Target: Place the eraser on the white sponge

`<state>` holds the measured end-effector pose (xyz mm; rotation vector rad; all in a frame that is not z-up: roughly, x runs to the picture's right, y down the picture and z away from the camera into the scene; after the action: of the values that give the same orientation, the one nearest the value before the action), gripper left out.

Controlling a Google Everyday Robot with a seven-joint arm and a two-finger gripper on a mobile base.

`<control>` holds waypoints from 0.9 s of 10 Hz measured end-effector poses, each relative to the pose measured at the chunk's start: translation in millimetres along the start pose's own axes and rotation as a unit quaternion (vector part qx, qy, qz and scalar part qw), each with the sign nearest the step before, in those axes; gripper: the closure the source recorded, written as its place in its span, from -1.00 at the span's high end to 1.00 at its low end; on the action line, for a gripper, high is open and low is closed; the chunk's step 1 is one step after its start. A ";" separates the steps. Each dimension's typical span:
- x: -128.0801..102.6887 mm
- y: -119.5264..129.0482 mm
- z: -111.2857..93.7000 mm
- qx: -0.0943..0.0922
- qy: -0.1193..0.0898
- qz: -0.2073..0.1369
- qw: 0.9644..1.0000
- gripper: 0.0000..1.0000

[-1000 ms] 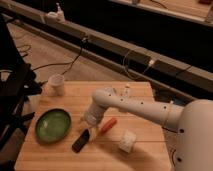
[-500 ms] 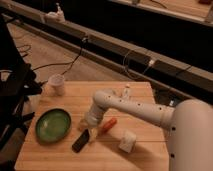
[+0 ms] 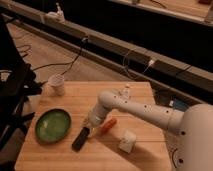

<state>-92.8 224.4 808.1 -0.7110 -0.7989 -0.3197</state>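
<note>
**Reach under way, pickup not yet made**

Moved hardly at all since half a second ago: at most a slight creep of the gripper (image 3: pixel 91 122) toward 3 o'clock, with eraser (image 3: pixel 81 139) and white sponge (image 3: pixel 127 141) lying just where they lay.

Hangs low over the middle of the desk (image 3: pixel 55 156), on a white arm (image 3: pixel 140 107) reaching in from 3 o'clock. Closing, mostly shut by now: cannot tell whether anything is held. Sits right at the 1 o'clock end of the eraser, touching or barely apart, cannot say which.

Eraser flat on the wood, slanted from 7 to 1 o'clock, with the orange carrot (image 3: pixel 108 125) close by at 2 o'clock. White sponge at 4 o'clock from the gripper, apart from the eraser, nothing on top.

Step in hand, by judgement: getting hold of the eraser, the first half of the task. Nothing delivered yet.

Next, likely: finish closing squarely across the eraser's narrow width, lift clear of the carrot, carry toward 4 o'clock, set down centred on the white sponge. Calls for care, with a thin block flat on wood and a small landing top.

Counted:
- one eraser
- one white sponge
- one carrot
- one green plate (image 3: pixel 52 125), at 9 o'clock from the gripper
- one white cup (image 3: pixel 57 84), at 11 o'clock
- one gripper
</note>
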 end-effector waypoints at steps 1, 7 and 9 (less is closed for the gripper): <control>-1.8 1.0 -5.8 0.009 -0.002 -0.002 1.000 -0.96; 16.3 23.2 -83.1 0.066 0.008 0.065 0.996 -1.00; 28.8 42.5 -117.1 0.088 0.019 0.102 0.991 -1.00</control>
<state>11.5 174.8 753.4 -0.6130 -0.7023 -0.0759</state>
